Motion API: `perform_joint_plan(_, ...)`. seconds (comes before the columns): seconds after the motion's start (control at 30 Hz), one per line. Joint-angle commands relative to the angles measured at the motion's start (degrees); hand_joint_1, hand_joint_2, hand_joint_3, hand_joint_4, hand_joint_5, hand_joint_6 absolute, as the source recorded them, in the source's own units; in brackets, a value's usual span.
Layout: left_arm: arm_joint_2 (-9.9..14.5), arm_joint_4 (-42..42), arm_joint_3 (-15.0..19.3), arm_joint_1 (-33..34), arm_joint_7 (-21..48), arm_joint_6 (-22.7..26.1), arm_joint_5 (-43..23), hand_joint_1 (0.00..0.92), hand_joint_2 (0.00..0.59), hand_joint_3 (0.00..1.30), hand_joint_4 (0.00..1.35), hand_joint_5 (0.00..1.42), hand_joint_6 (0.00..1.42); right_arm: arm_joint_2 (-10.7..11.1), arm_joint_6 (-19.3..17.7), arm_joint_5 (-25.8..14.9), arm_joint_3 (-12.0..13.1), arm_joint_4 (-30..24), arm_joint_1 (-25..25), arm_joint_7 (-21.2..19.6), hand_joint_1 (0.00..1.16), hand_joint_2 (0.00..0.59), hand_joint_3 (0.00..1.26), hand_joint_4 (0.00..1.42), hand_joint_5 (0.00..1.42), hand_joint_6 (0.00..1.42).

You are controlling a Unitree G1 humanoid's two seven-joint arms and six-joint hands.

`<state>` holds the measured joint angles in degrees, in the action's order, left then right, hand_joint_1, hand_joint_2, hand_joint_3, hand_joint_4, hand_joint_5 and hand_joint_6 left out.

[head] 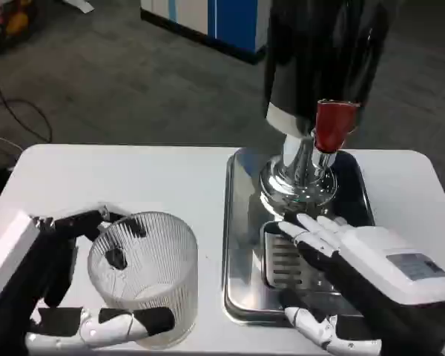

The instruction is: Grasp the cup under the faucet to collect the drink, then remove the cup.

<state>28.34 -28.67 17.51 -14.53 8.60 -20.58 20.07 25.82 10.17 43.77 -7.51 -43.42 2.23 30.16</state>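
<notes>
One cup (144, 278), clear and ribbed, is seen held upright above the white table (133, 178), left of one steel tray (237, 245). One dispenser (319, 67) with one red tap handle (332, 126) is set at the back of the tray, and one slotted grate (282, 261) lies in the tray below the tap. The cup is held by the left hand (74, 289), with fingers wrapped around its near and far sides. The right hand (356, 274) is laid palm down over the tray, its fingers spread and nothing gripped.
</notes>
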Motion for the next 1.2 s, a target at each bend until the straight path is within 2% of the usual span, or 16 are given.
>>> perform_joint_plan(0.03,-0.31,-1.21,-0.23,0.74,0.05,-1.22,-1.07,0.414,0.116,1.07,1.13,1.33,1.42,0.13,0.14,0.26,0.47,-0.54,-0.17,0.59,0.36,0.526,0.08,0.0,0.0,0.0)
perform_joint_plan(0.7,-0.87,-1.34,-0.53,1.02,-0.3,-0.84,-0.74,0.412,0.115,1.07,1.13,1.33,1.42,0.02,0.46,-1.43,2.2,-0.63,0.4,0.69,0.35,0.521,0.09,0.0,0.0,0.0)
perform_joint_plan(0.9,-1.25,-0.79,-1.27,2.23,-0.27,-0.68,-0.42,0.412,0.114,1.07,1.13,1.33,1.42,-0.83,0.33,-3.24,5.5,-1.57,2.71,-1.01,0.38,0.518,0.14,0.02,0.0,0.0)
perform_joint_plan(1.2,-2.5,0.79,-4.39,5.8,-0.62,0.17,1.85,0.412,0.114,1.07,1.13,1.33,1.42,-0.4,0.41,-5.76,11.66,-2.38,6.56,-1.81,0.41,0.501,0.18,0.05,0.04,0.0)
